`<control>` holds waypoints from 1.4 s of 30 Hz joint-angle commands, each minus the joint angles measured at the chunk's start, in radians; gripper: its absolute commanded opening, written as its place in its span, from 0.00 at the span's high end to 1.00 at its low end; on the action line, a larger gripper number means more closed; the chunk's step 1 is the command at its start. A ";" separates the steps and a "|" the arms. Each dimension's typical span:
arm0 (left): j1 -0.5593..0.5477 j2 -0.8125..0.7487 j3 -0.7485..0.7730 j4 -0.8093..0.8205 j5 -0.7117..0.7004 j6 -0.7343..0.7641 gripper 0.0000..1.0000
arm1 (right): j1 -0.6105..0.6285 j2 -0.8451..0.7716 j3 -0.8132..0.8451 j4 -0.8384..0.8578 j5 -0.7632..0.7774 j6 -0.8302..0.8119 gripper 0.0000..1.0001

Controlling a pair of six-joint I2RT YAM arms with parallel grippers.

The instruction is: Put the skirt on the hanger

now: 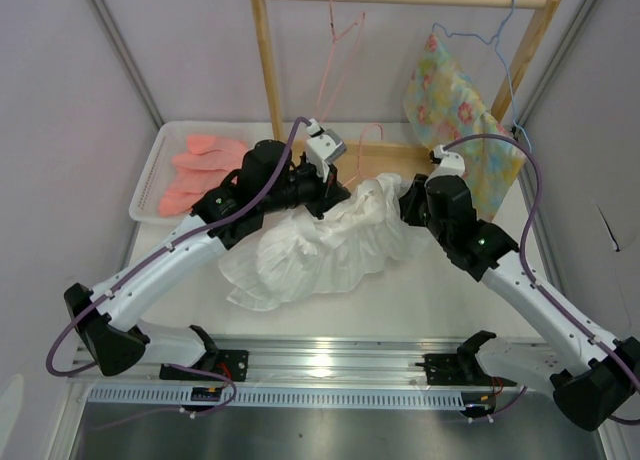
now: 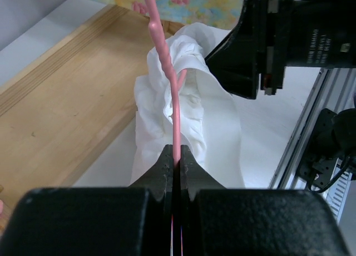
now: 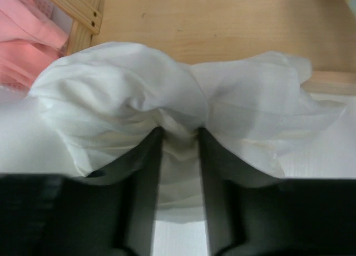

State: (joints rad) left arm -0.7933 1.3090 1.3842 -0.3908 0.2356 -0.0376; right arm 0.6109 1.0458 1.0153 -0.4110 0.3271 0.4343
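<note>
The white ruffled skirt [image 1: 320, 245] is held up bunched above the table between my two arms. My left gripper [image 1: 335, 188] is shut on the thin pink wire hanger [image 1: 362, 138], just below its twisted neck. In the left wrist view the wire [image 2: 167, 78] runs from the shut jaws [image 2: 177, 153] into the skirt's folds [image 2: 217, 117]. My right gripper [image 1: 405, 202] is closing on the skirt's raised far edge. In the right wrist view the fabric [image 3: 128, 78] is gathered between the fingertips [image 3: 179, 132] and drapes over them.
A wooden rack [image 1: 265, 70] stands at the back on a board [image 2: 61, 100]. On its rod hang another pink wire hanger [image 1: 335, 50] and a light blue hanger [image 1: 490, 35] with yellow floral cloth [image 1: 450, 100]. A white bin [image 1: 148, 175] holds salmon-pink clothes [image 1: 205, 165].
</note>
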 commanded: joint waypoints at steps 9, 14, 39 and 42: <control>0.006 -0.057 0.101 0.009 -0.014 -0.008 1.00 | -0.240 0.069 0.094 -0.014 -0.097 0.001 1.00; 0.005 -0.070 0.122 0.076 -0.084 -0.037 1.00 | -0.292 0.091 0.126 -0.020 -0.132 -0.011 0.95; -0.132 0.565 1.052 -0.048 -0.791 0.005 1.00 | -0.292 -0.274 0.367 -0.287 -0.063 0.101 0.15; -0.138 0.582 1.050 0.013 -0.840 0.019 1.00 | -0.292 -0.302 0.374 -0.295 -0.056 0.107 0.15</control>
State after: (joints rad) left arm -0.9245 1.9114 2.3699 -0.4984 -0.5079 -0.0429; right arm 0.3210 0.7570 1.3586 -0.6712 0.2329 0.5251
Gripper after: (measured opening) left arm 0.032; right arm 0.847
